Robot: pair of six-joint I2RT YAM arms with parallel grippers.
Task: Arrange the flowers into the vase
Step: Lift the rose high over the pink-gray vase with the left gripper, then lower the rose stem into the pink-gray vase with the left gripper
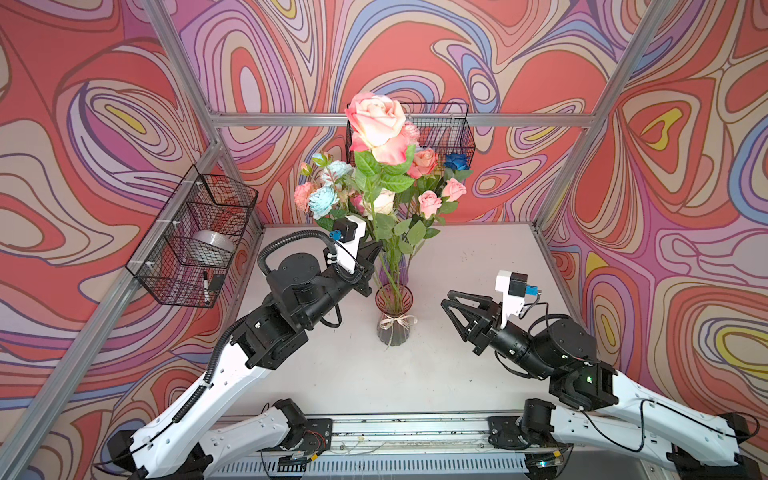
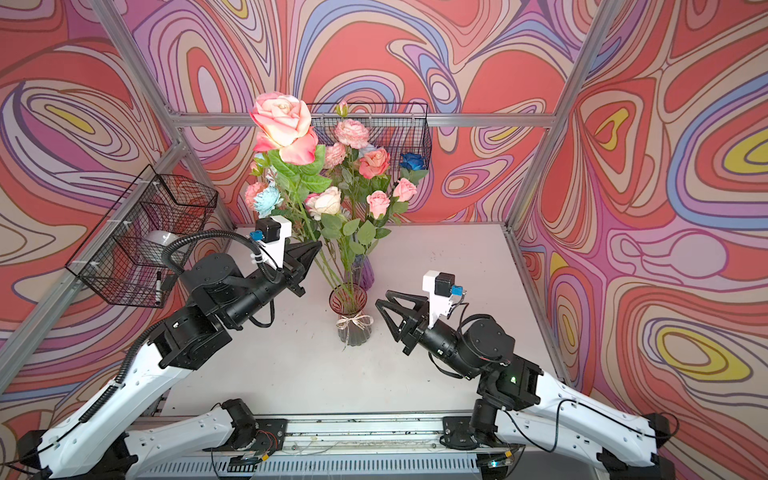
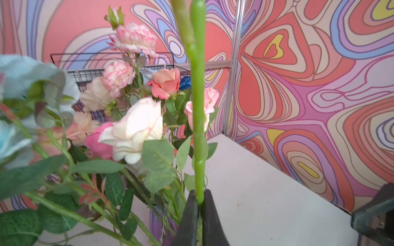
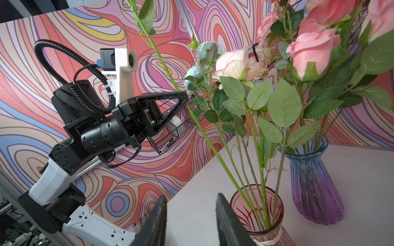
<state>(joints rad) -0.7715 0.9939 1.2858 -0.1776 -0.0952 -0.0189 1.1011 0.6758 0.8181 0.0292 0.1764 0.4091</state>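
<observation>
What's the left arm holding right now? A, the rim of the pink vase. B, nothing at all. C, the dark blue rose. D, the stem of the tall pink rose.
D: the left gripper has its fingers shut on the green stem of the tall pink rose, whose lower end stands in the pink vase.

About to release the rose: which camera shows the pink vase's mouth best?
Right wrist view: the pink vase stands close, its mouth open to view, the held rose stem running down into it. Both top views show it small, from above. The left wrist view misses it.
</observation>
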